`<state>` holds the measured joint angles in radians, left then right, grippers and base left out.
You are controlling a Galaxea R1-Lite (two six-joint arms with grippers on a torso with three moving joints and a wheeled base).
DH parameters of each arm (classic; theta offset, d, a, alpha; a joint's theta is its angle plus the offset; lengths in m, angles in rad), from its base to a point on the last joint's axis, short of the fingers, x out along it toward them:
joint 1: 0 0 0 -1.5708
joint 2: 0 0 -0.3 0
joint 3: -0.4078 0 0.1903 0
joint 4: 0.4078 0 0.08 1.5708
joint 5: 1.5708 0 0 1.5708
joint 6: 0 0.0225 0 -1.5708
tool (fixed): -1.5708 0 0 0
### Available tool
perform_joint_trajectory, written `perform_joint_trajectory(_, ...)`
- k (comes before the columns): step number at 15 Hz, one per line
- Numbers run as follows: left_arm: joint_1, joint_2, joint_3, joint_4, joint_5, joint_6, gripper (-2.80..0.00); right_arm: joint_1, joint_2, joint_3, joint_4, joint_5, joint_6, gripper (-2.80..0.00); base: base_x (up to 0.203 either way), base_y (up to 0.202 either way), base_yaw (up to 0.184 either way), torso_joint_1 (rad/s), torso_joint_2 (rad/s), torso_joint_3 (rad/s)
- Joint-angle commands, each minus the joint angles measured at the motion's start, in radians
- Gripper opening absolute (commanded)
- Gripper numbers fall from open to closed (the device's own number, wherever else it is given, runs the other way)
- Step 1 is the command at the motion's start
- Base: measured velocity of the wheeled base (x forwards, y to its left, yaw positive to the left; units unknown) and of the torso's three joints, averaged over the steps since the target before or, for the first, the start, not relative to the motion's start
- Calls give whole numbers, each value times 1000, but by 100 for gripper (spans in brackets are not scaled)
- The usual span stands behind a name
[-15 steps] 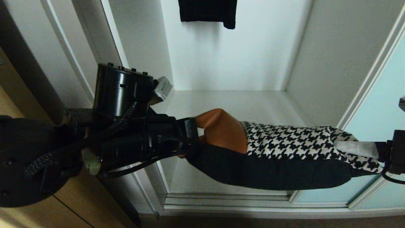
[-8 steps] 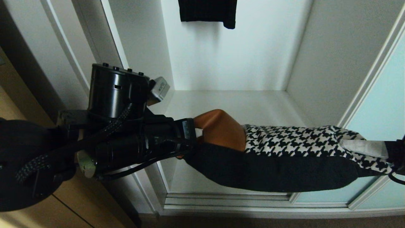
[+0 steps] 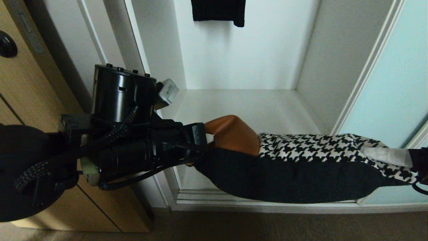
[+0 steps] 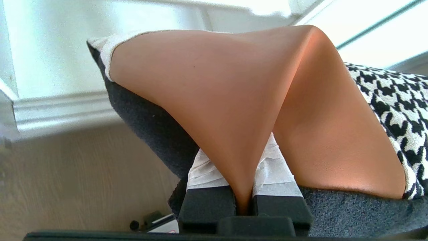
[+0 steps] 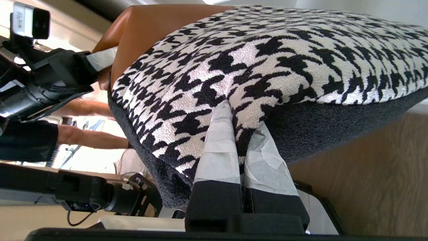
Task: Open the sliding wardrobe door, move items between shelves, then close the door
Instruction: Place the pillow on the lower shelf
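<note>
Cushion: rectangular cushion (image 3: 301,167), part tan-brown leather-like, part black-and-white houndstooth, black back, held level between both arms in front of the open wardrobe, above its white bottom shelf (image 3: 247,107)
Left pincer (image 4: 241,180): clamped on a pinched fold of the tan end
Right pincer (image 5: 237,147): clamped on the houndstooth end
Door: frosted pale aqua glass sliding door (image 3: 394,87) stands at the right
Garment: small black garment (image 3: 219,11) hangs at the back
</note>
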<state>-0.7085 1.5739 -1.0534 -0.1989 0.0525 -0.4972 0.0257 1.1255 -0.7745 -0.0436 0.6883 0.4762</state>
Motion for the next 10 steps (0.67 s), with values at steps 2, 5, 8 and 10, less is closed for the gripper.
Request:
perform_joint_trajectory(2, 0, 3, 5, -2, 1, -3, -280, 0, 3, 4, -1, 5, 2, -280, -195, 0, 0, 3, 2, 3)
perform_joint_trajectory(5, 0, 8, 10, -2, 3, 0, -280, 0, 5, 7, -1, 5, 2, -280, -176, 0, -1, 2, 0, 3)
perform_joint_trajectory(8, 0, 2, 4, -4, 3, 0, -280, 0, -4, 7, -1, 5, 2, -280, -18, 0, -2, -1, 0, 1)
perform_joint_trajectory(10, 0, -3, 10, -4, 3, 0, -280, 0, -7, 9, 1, 5, 2, -280, 0, 0, 0, 0, 0, 0)
